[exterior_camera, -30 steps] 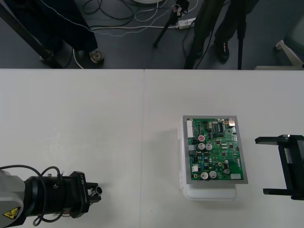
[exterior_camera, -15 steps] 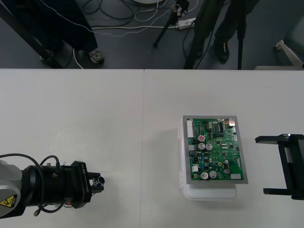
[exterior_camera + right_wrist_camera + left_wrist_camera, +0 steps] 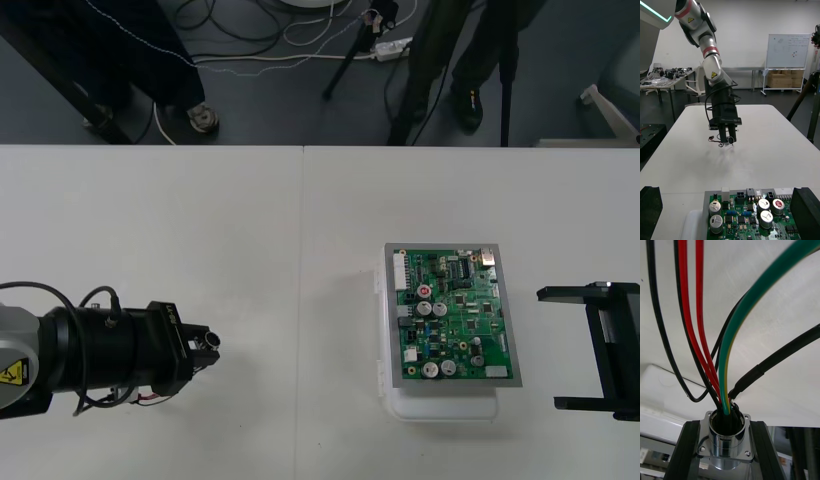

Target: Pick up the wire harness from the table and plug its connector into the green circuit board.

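Observation:
My left gripper [image 3: 203, 349] hovers over the table's left front, shut on the harness's round metal socket [image 3: 211, 343], well left of the board. In the left wrist view the flanged socket [image 3: 726, 439] sits clamped between the two black fingers [image 3: 683, 451], and red wires [image 3: 690, 315], a green wire [image 3: 763, 296] and black wires rise out of it. The right wrist view shows that left gripper [image 3: 727, 138] with thin wires [image 3: 713, 139] dangling beside it. The green circuit board [image 3: 450, 315] lies on its white base [image 3: 440, 407] right of centre. My right gripper [image 3: 585, 350] waits open at the right edge, beside the board.
A seam [image 3: 303, 300] runs down the middle of the pale table, between the left gripper and the board. Tripod legs and cables [image 3: 300, 40] lie on the dark floor beyond the far edge. In the right wrist view the board [image 3: 752, 215] is close in front of the right gripper.
The left gripper has moved away from the table's front edge and slightly right, carrying the socket. The right arm and the board have not moved.

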